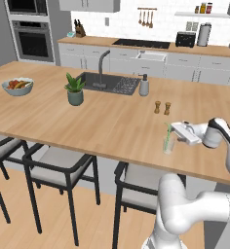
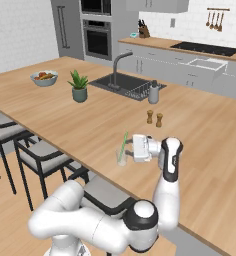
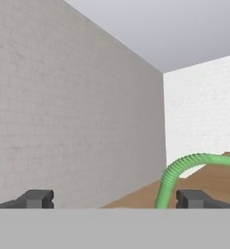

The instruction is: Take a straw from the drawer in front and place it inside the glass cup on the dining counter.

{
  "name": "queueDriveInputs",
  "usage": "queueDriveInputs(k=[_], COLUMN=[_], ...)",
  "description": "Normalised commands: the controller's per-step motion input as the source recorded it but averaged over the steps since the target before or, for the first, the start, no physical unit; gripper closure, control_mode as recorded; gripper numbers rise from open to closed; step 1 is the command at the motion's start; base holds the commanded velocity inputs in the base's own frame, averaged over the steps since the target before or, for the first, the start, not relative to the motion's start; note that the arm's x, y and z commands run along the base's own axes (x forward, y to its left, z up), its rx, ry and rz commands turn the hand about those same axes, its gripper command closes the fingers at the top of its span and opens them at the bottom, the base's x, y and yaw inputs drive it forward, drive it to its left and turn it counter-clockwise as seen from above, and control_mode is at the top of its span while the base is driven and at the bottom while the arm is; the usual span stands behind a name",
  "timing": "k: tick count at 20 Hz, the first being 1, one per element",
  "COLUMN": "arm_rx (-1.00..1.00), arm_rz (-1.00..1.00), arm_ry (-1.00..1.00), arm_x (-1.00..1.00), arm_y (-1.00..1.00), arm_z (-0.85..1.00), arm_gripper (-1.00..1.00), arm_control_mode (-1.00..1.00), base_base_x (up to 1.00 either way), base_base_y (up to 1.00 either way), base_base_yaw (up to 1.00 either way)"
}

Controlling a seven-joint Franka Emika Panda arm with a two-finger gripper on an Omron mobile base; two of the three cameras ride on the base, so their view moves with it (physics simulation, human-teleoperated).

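The glass cup [image 1: 169, 145] [image 2: 121, 158] stands near the front edge of the dining counter [image 1: 87, 121] [image 2: 75, 125]. The green straw [image 1: 168, 130] [image 2: 124, 144] stands inside it, leaning a little, its top above the rim. My gripper [image 1: 174, 131] [image 2: 131, 148] lies level just right of the straw's upper part, open, holding nothing. In the hand view the straw [image 3: 171, 178] curves up close to the right fingertip [image 3: 192, 198], inside the open gripper [image 3: 116, 199]. The drawer is open in the back counter.
Two small shakers [image 1: 162, 107] [image 2: 154, 118] stand behind the cup. Farther back are the black sink [image 1: 109, 83], a soap dispenser [image 1: 144, 86], a potted plant [image 1: 75, 90] and a fruit bowl [image 1: 18, 86]. Stools [image 1: 63, 168] line the counter's near side.
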Motion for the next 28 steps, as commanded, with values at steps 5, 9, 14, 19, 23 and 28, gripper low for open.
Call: queueDriveInputs(k=[5, 9, 14, 19, 23, 28], arm_rx=[0.00, 0.00, 0.03, 0.01, 0.00, 0.00], arm_rz=[0.00, 0.00, 0.00, -0.02, -0.05, -0.05], arm_ry=[0.00, 0.00, 0.00, -0.03, -0.13, -0.12], arm_x=[0.06, 0.04, -0.05, -0.41, -0.77, -0.81], arm_y=[-0.10, -0.19, -0.38, -0.20, 0.01, 0.19], arm_z=[-0.03, -0.01, 0.00, 0.18, 0.35, 0.32], arm_gripper=[-1.00, -1.00, -1.00, -1.00, -1.00, -1.00], arm_control_mode=[-1.00, -1.00, -1.00, -1.00, -1.00, -1.00], base_base_x=[0.00, 0.00, 0.00, 0.00, 0.00, 0.00], base_base_y=[0.00, 0.00, 0.00, 0.00, 0.00, 0.00], base_base_yaw=[0.00, 0.00, 0.00, 0.00, 0.00, 0.00])
